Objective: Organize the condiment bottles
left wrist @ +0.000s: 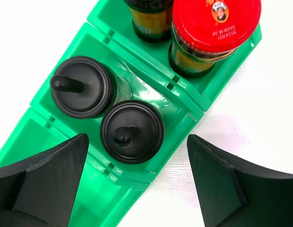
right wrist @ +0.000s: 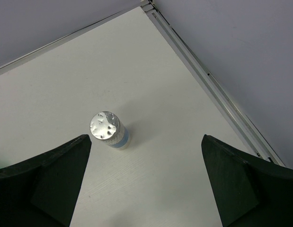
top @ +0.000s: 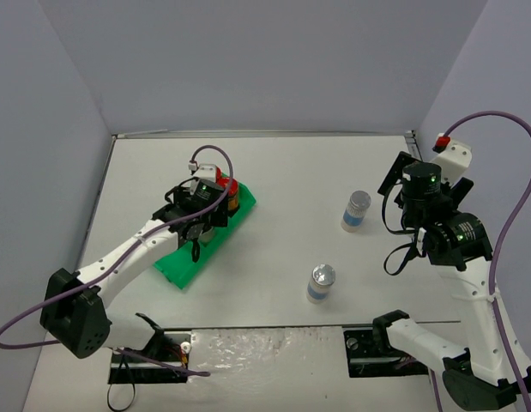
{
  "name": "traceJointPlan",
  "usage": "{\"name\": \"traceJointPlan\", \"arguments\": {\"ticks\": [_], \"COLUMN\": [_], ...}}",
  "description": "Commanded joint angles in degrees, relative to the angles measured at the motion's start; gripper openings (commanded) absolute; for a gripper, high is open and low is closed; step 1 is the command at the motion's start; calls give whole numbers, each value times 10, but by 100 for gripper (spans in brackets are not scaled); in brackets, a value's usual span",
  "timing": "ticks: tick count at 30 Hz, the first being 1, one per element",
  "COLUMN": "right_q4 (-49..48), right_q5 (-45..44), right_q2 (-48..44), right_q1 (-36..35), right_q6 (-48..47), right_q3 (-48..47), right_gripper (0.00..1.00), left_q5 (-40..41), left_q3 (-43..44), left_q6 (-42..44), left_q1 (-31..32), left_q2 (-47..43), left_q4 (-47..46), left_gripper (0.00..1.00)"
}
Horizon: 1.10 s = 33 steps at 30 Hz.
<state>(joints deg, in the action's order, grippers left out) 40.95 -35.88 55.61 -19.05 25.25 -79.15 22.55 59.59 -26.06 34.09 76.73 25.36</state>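
My left gripper [left wrist: 137, 139], jaws apart, hangs over two upright black-capped pale jars [left wrist: 132, 131] in the green compartmented plastic tray's [left wrist: 32, 132] middle compartment. Two upright silver-capped clear jars [top: 357, 209] stand well right of the tray on open white bench [top: 274, 172]. My right gripper [right wrist: 146, 139] is spread wide.

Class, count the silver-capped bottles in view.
2. One silver-capped bottle stands right of centre on the table; the other nearer its front edge. The green tray may hide more.

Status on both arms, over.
Left gripper open above tray, black-capped jars seated. Right gripper open, facing far silver-capped jar; near silver-capped jar loose. Nothing between.
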Motion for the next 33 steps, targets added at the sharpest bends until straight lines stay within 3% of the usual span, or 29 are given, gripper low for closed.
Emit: {"name": "traceJointPlan", "arguments": {"ticks": [1, 4, 8, 12, 27, 33], "right_q4": [-28, -29, -30, -32, -27, -27], "right_q5": [-5, -3, -6, -10, -36, -33], "right_q2": [3, 2, 2, 2, -1, -1], "right_q1": [3, 3, 3, 3, 2, 3], "right_q6": [0, 1, 2, 5, 9, 11], "right_q3": [5, 7, 11, 18, 19, 23], "right_gripper": [100, 100, 100, 100, 100, 100], "left_q5": [57, 88, 140, 139, -85, -96], "left_q3": [45, 62, 93, 122, 214, 286], "left_q6": [6, -4, -31, -41, -50, -34], "left_q1": [14, 32, 99, 180, 327, 372], "left_q2": [-36, -46, -55, -47, 119, 183], "left_q4": [39, 81, 144, 165, -13, -27], "left_gripper": [82, 82, 82, 82, 83, 84]}}
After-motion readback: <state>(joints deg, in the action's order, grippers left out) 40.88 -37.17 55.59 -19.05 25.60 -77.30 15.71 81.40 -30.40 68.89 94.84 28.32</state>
